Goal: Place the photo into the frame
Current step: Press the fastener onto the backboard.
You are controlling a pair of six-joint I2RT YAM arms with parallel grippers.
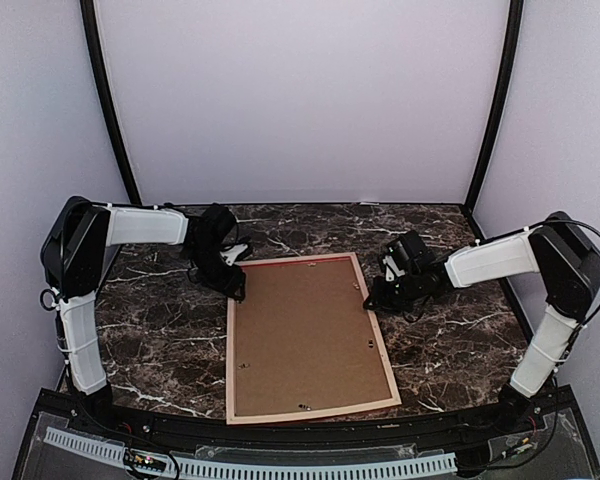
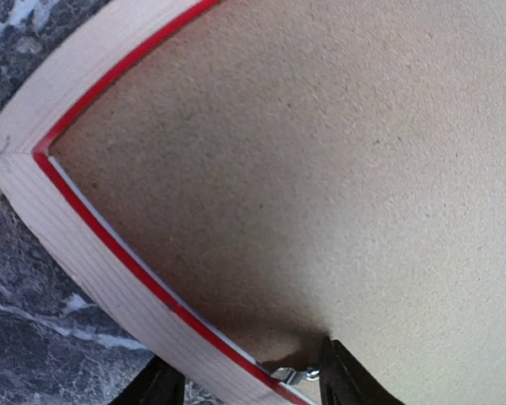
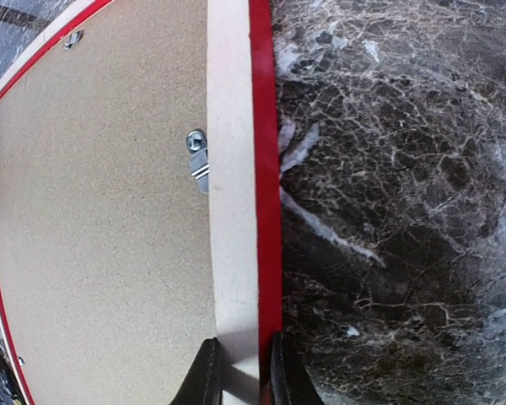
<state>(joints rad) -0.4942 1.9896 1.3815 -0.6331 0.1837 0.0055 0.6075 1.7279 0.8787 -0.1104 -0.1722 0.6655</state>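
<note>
On the marble tabletop (image 1: 150,340), the frame (image 3: 234,101) is being clenched at right by the right gripper (image 3: 244,375), the left gripper (image 2: 249,386) being held released.

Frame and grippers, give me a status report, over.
Left gripper open, astride the frame at its left rail. Right gripper shut on the right rail. Frame face down, backing board in; photo not visible. No obstruction seen.

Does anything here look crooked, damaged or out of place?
The frame lies slightly skewed to the edges of the table. Near its far-left corner a thin white strip shows between the backing board and the frame, perhaps a gap. No damage is visible.
</note>
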